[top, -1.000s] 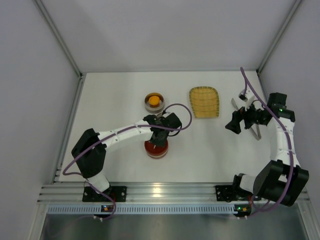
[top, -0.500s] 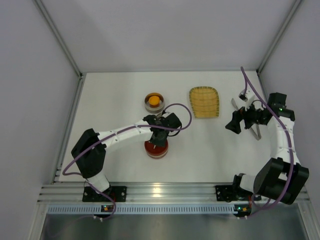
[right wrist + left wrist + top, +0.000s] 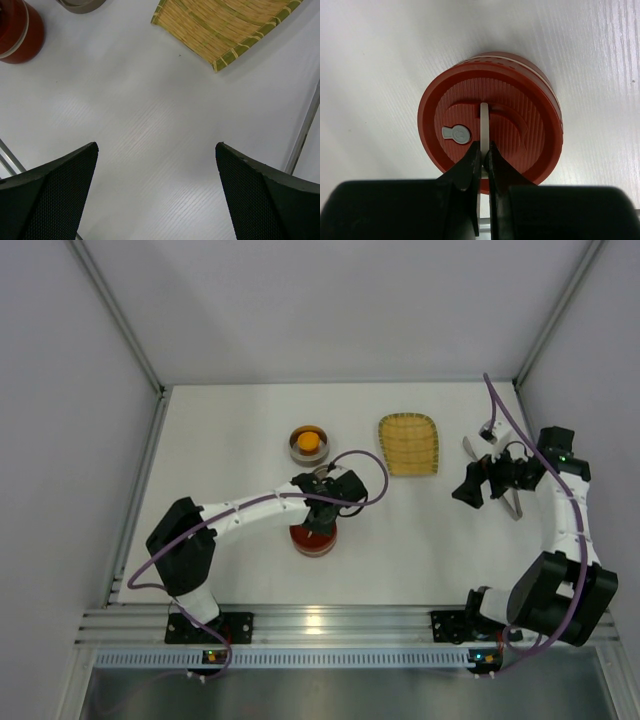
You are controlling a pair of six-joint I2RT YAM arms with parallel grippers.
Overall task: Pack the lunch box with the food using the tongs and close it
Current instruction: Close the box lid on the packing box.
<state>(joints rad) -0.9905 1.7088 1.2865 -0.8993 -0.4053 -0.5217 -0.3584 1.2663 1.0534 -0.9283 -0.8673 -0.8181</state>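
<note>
Lunch box [image 3: 313, 542]: round red tin with a cream band, on the counter [image 3: 220, 440] just front of centre. Its lid [image 3: 520, 125] is on, so the contents can't be seen. From above, the left wrist covers the back of it and about the front half shows.

Left fingers [image 3: 470, 165] are pinched tight on the thin white tab [image 3: 483, 117] standing up at the lid's centre. The tab's lower end disappears between them. A small grey plug [image 3: 456, 134] sits in the lid just left of the tab. Can't tell whether the lid is fully seated.

A second tin [image 3: 296, 452], grey and open, is just behind the red one and holds the orange-yellow piece [image 3: 309, 442]. The woven yellow tray [image 3: 409, 444] is to its right, apart from it.

Tongs [image 3: 513, 507]: silver, lying on the counter at far right, mostly hidden under the right arm. Only bits near each end show, so how the two arms lie is unclear.

Right fingers [image 3: 55, 195] are spread wide and hold nothing, over the counter between tray and tongs. They are well above it. The right wrist view shows only the fingertips. The tray corner is cut off at the top, the red tin is clipped at top left, and the grey tin is just a sliver of rim.
</note>
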